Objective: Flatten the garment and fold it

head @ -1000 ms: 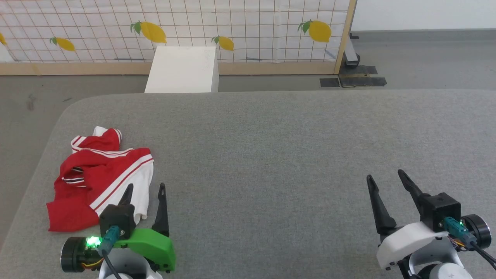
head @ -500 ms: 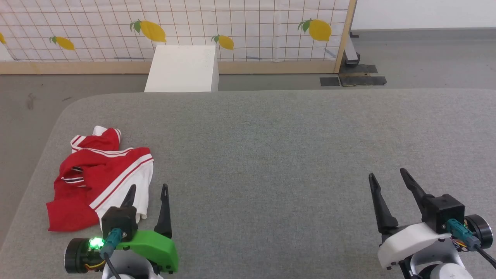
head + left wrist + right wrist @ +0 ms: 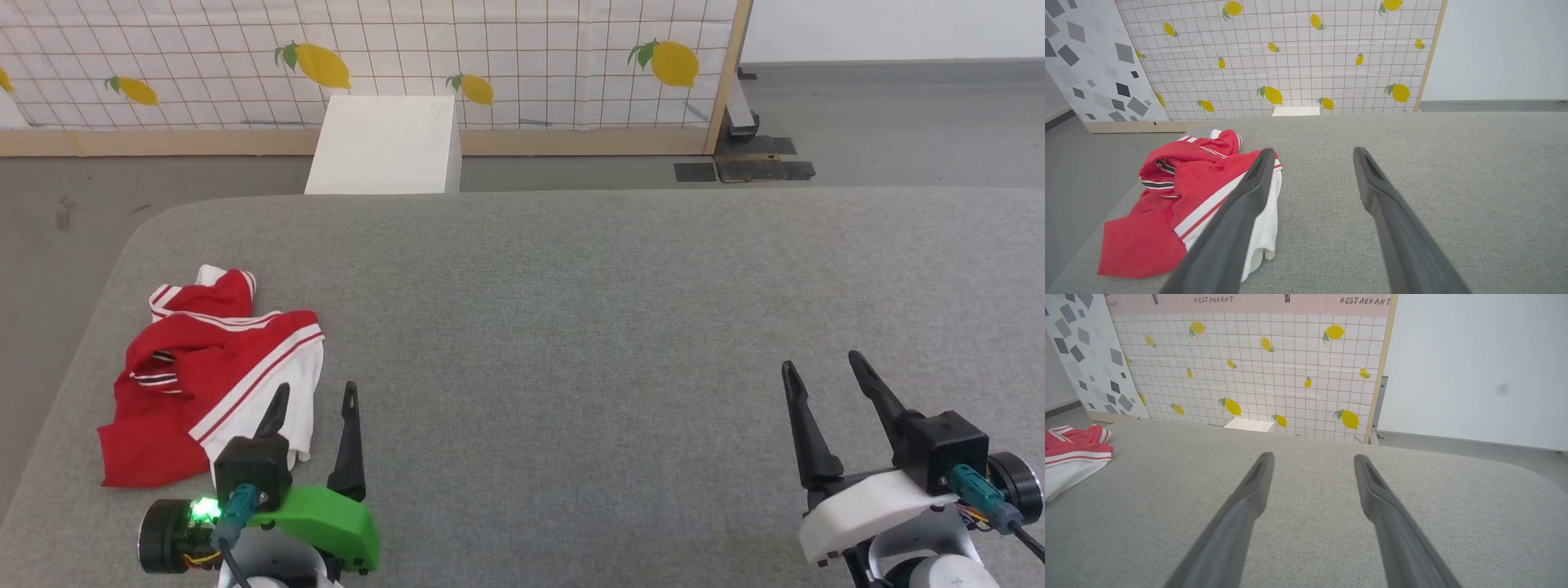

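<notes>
left gripper (image 3: 317, 385): jaws wide apart, holding nothing, hovering well above the grey bench (image 3: 571, 327). right gripper (image 3: 820, 360): same, fully spread and empty, well apart from the left one.

garment (image 3: 188, 367) lies crumpled on the bench, just left of the left gripper and slightly ahead of it. in the left wrist view that gripper's left finger (image 3: 1237, 212) overlaps the white sleeve; it doesn't touch. red body is bunched up, and the white sleeve with red-and-white striped trim is on the side nearest the gripper. it sits far left of the right gripper.

past the bench's far edge: white box (image 3: 384, 147) on the floor (image 3: 65, 204), then a lemon-print grid screen (image 3: 506, 57) in a wooden frame.
</notes>
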### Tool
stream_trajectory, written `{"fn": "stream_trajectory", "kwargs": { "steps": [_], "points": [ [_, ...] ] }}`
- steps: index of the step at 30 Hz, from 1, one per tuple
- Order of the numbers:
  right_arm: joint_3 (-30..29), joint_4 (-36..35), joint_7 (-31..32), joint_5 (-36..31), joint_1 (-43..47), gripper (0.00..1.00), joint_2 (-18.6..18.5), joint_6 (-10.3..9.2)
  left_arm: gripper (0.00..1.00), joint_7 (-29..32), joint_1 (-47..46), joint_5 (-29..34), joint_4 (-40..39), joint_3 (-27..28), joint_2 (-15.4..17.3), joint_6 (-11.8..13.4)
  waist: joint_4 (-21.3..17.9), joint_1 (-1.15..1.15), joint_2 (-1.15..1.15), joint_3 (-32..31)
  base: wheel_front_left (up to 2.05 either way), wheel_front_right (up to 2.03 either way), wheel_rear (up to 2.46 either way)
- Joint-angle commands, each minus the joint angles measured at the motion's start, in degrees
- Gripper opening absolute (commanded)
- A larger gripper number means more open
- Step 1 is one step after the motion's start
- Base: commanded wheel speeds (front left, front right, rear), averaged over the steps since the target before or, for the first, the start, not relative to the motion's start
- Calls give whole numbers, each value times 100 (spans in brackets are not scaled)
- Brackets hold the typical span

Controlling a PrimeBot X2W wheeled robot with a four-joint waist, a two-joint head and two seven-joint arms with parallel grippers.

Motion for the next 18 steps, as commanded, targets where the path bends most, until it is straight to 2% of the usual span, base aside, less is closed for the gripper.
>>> {"fn": "stream_trajectory", "kwargs": {
  "steps": [1,12,18],
  "points": [
    [-14,-25,-69,40,24,100,7,-3,100,-80,-7,-53,-24,-12,-8,44,2,0,0,1,0,0,0],
    [-23,-37,-196,82,45,100,9,-4,100,-208,9,-30,-115,-71,-10,90,12,0,0,2,0,0,0],
    [26,236,-266,152,75,100,10,-5,100,-278,35,-53,45,-127,-11,50,16,0,0,-8,0,0,0]
  ]
}}
